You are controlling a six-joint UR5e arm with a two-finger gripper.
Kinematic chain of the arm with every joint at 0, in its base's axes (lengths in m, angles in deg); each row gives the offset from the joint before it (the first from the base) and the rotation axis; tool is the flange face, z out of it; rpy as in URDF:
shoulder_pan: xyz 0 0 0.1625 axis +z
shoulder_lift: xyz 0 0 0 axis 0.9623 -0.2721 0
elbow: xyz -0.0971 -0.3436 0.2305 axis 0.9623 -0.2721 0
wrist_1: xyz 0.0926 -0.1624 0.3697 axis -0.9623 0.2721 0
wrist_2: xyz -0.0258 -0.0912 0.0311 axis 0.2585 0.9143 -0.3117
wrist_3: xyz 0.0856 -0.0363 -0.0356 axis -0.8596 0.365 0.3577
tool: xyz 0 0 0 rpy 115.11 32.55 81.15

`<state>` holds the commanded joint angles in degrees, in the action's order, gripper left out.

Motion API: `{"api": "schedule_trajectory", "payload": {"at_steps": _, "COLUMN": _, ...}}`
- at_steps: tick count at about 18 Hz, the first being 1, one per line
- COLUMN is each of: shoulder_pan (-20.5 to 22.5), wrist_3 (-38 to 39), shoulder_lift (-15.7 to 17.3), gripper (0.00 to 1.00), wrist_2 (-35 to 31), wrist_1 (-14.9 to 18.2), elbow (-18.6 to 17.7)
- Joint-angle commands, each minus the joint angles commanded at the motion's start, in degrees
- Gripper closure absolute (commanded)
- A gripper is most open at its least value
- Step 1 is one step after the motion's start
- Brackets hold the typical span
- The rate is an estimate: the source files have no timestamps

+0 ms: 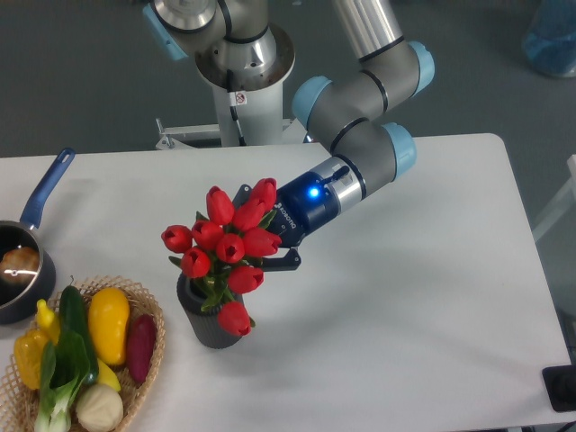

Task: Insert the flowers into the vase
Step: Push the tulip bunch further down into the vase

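Note:
The flowers [227,245], red tulips with green stems, stand in the dark grey ribbed vase [207,326] at the table's front left. Their stems go down into its mouth and the buds spread above it, one bud drooping over the rim. My gripper [263,229] reaches in from the right, just behind the buds and above the vase. One finger shows above the bunch and the other [290,261] at its lower right. The fingertips are partly hidden by the buds. The jaws are closed, pinching the stems.
A wicker basket [151,317] with yellow, green and purple vegetables stands left of the vase. A blue-handled saucepan [43,193] sits at the left edge. The arm's base [241,85] is at the back. A black object [562,389] is at the front right corner.

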<state>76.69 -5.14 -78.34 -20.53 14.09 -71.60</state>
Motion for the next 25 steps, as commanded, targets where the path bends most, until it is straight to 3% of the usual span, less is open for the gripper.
{"api": "schedule_trajectory", "payload": {"at_steps": 10, "shoulder_pan": -0.35, "wrist_3": -0.97, "shoulder_lift": -1.23, "gripper": 1.00, "wrist_2": -1.67, "wrist_1": 0.09, "elbow": -0.88}}
{"api": "schedule_trajectory", "payload": {"at_steps": 17, "shoulder_pan": -1.06, "wrist_3": -4.13, "shoulder_lift": -3.96, "gripper": 1.00, "wrist_2": -2.99, "wrist_1": 0.09, "elbow": -1.05}}
{"api": "schedule_trajectory", "payload": {"at_steps": 25, "shoulder_pan": -0.88, "wrist_3": -5.80, "shoulder_lift": -3.96, "gripper": 0.82, "wrist_2": -3.08, "wrist_1": 0.00, "elbow": -1.93}}
